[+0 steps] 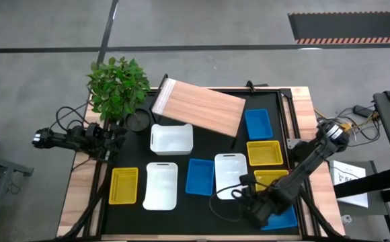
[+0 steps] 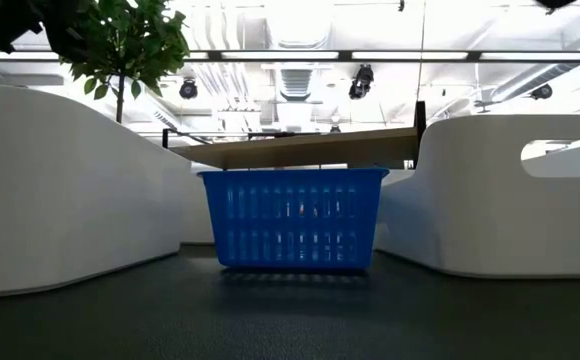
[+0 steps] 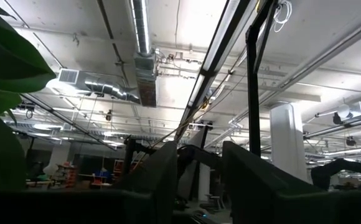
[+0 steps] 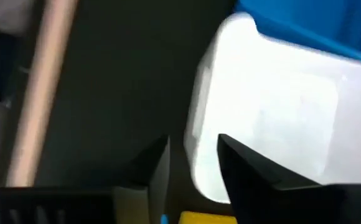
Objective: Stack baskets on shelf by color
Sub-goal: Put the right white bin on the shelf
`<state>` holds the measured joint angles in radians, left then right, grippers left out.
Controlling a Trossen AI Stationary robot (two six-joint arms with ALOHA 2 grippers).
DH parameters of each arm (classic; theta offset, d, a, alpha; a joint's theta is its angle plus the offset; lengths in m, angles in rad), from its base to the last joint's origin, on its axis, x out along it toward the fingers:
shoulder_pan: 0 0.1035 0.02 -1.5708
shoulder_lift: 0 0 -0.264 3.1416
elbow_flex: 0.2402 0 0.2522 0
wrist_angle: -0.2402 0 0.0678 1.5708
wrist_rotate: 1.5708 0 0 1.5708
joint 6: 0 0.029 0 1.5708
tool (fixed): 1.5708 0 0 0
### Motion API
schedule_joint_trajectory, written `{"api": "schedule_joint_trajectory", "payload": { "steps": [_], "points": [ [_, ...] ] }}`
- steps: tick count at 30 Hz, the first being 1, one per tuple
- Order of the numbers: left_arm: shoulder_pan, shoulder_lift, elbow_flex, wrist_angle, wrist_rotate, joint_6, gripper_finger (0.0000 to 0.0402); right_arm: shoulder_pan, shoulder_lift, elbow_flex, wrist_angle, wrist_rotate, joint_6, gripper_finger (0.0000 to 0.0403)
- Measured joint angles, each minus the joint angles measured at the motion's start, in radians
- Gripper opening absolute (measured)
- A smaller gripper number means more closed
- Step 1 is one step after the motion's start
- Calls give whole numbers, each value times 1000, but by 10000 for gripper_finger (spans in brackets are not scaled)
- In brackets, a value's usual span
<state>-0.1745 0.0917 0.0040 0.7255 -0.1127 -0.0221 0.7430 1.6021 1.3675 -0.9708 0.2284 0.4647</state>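
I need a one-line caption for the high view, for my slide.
Yellow, blue and white baskets lie around the empty shelf; the right gripper reaches beside a white basket.

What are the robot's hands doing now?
Right gripper fingers apart near a white basket, holding nothing. Left gripper parked off-table. Shelf bare. Nothing blocking.

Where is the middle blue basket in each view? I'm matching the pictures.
High view: blue basket, lower centre, between two white ones.
Low view: dead centre.
Left wrist view: not in it.
Right wrist view: probably the blue at the upper right.
Shared landmark: the white basket beside it.
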Motion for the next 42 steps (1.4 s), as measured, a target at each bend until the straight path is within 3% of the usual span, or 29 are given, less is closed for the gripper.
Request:
{"api": "schedule_joint_trajectory", "payload": {
  "steps": [6,12,17,25,35,42],
  "points": [
    [0,2,0,-1,1,-24,114,-41,66,-12,2,-3,-19,177],
    [0,2,0,-1,1,-24,114,-74,118,-17,30,-47,-79,183],
    [0,2,0,-1,1,-24,114,-84,124,-26,84,-71,-112,144],
    [0,2,0,0,1,-24,114,-87,124,-29,95,-101,-116,20],
    [0,2,0,0,1,-25,114,-87,94,-22,72,-133,-67,9],
    [0,2,0,1,1,-26,114,-75,66,73,32,-135,-55,9]
  ]
}}
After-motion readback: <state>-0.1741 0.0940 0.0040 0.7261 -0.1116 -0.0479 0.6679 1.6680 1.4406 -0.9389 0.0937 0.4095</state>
